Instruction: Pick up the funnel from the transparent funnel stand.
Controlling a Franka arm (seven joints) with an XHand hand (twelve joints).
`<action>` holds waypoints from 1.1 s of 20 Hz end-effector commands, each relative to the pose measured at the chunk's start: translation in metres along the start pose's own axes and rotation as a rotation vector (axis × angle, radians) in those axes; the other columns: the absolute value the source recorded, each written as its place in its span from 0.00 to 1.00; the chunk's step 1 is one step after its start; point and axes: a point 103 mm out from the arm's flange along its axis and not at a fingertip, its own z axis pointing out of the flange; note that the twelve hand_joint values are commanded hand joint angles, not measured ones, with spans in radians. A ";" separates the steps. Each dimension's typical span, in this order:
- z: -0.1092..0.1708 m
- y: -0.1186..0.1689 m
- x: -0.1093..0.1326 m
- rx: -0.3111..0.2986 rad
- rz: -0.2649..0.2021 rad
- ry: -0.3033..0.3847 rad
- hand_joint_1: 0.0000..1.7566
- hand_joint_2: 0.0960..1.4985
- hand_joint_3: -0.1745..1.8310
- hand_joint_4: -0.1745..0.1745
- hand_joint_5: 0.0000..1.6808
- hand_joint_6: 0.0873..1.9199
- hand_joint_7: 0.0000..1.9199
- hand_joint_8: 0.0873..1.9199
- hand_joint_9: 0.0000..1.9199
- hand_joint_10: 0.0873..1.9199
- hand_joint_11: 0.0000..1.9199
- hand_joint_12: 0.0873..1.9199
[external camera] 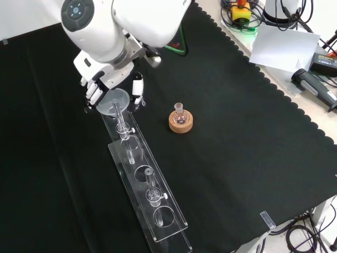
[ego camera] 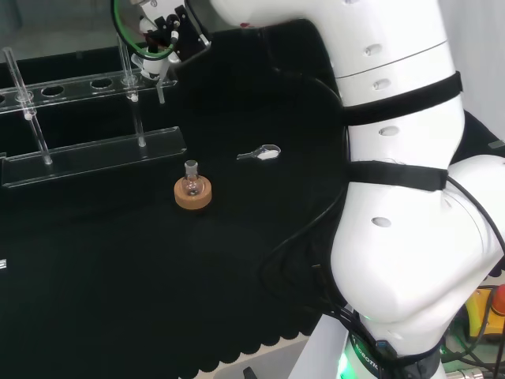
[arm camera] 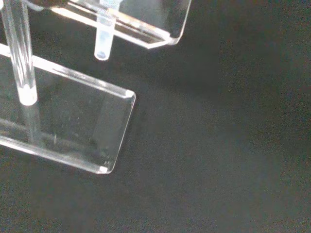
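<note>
robot hand (external camera: 113, 87) beside clear wide-mouthed funnel (external camera: 112, 101).

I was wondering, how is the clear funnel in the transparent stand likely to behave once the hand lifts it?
The funnel looks thin and clear, so it is probably light and stiff, and perhaps slippery. Its narrow stem hangs through a hole in the funnel stand, so a tilted lift could catch there. With the wide bowl on top, the funnel would likely tip if set down.
</note>
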 end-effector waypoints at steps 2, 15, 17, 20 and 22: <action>-0.031 -0.015 -0.008 -0.125 0.033 -0.024 0.42 0.49 0.35 0.42 0.40 0.22 0.29 0.30 0.44 0.19 0.33 0.66; -0.060 -0.074 -0.027 -0.156 0.089 -0.076 0.45 0.47 0.37 0.44 0.43 0.32 0.35 0.31 0.50 0.19 0.34 0.65; -0.063 -0.087 -0.030 -0.165 0.099 -0.076 0.45 0.47 0.37 0.45 0.43 0.32 0.35 0.31 0.50 0.19 0.34 0.65; -0.064 -0.107 -0.034 -0.172 0.113 -0.077 0.45 0.47 0.37 0.45 0.44 0.32 0.36 0.31 0.51 0.19 0.34 0.65; -0.062 -0.120 -0.036 -0.174 0.121 -0.074 0.45 0.47 0.37 0.46 0.44 0.33 0.36 0.31 0.51 0.19 0.34 0.65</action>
